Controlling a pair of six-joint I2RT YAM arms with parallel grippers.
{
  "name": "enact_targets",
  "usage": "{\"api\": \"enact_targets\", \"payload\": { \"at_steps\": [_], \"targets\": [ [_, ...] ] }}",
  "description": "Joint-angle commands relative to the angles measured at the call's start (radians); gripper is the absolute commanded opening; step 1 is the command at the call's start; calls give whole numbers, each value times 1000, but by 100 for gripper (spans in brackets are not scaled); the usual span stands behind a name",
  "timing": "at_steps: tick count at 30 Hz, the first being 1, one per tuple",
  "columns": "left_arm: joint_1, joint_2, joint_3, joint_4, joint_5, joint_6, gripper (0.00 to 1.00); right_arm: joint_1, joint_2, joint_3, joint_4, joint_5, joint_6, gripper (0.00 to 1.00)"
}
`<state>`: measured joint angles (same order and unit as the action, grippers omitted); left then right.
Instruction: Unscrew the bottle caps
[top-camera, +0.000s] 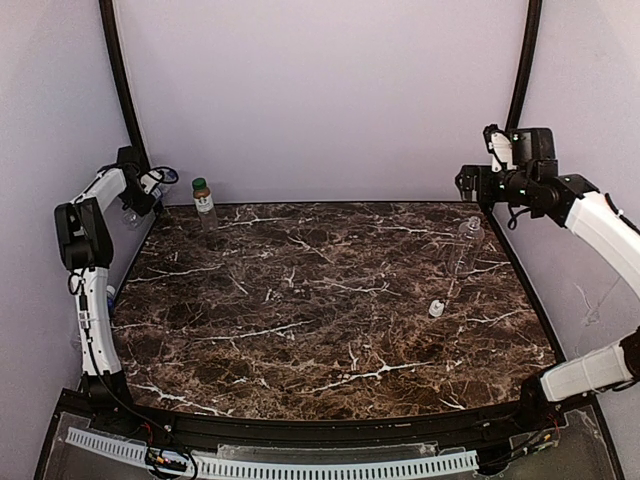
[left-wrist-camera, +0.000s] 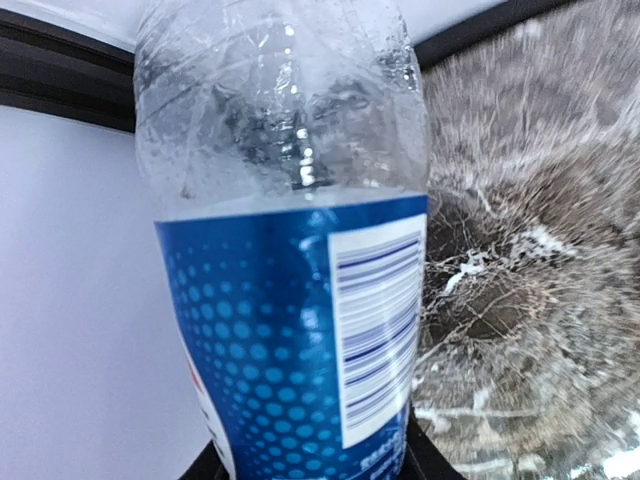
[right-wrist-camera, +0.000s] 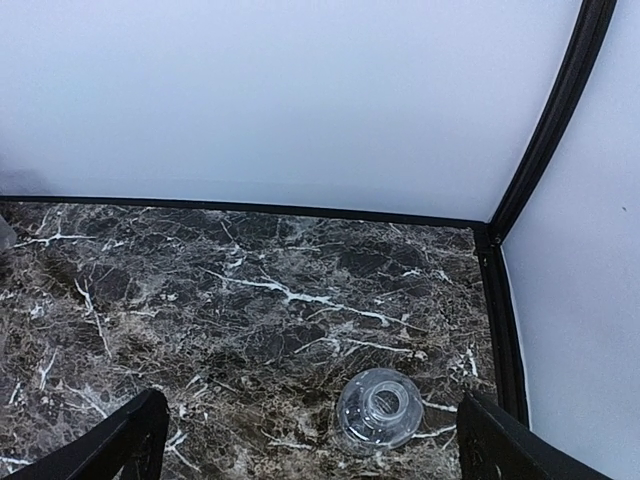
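A clear bottle with a blue label (left-wrist-camera: 290, 330) fills the left wrist view. It sits between the dark fingers of my left gripper (left-wrist-camera: 318, 468), which press on both of its sides. From above, that gripper (top-camera: 140, 196) is at the table's far left corner. Just to its right stands a brownish bottle (top-camera: 204, 203) with a green cap. An unlabelled clear bottle (top-camera: 467, 243) stands at the back right, and its neck (right-wrist-camera: 380, 405) is open with no cap on it. A small white cap (top-camera: 436, 308) lies on the marble in front of it. My right gripper (top-camera: 492, 170) hangs open above that bottle, its fingers (right-wrist-camera: 128, 440) wide apart.
The dark marble table (top-camera: 320, 300) has a black raised rim (right-wrist-camera: 497, 300) and pale walls close on three sides. Black frame posts (top-camera: 520, 70) rise at both back corners.
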<state>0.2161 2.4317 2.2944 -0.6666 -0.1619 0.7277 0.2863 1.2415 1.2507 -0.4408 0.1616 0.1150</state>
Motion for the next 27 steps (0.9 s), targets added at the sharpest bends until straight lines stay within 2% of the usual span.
{"api": "enact_targets", "payload": {
  "at_steps": [1,5,9,14,16,19,22,27],
  "targets": [
    [6,-181,-69,1,48,-55,37,11,-39,-5,49,-29,19,99],
    [6,-289,-98,-40,119,-86,37,16,-48,23,48,-81,32,99],
    [6,-434,-106,-109,277,-125,37,55,-42,86,36,-156,50,98],
    [-18,-659,-152,-224,538,-125,40,210,26,213,52,-254,48,98],
    [-48,-762,-214,-259,599,-103,41,283,80,293,54,-326,52,97],
    [-105,-958,-386,-268,665,-60,44,395,176,431,77,-444,84,98],
    [-212,-1109,-499,-319,701,7,46,500,254,546,124,-489,106,98],
    [-249,-1237,-484,-501,855,-21,45,640,316,600,263,-498,152,98]
  ]
}}
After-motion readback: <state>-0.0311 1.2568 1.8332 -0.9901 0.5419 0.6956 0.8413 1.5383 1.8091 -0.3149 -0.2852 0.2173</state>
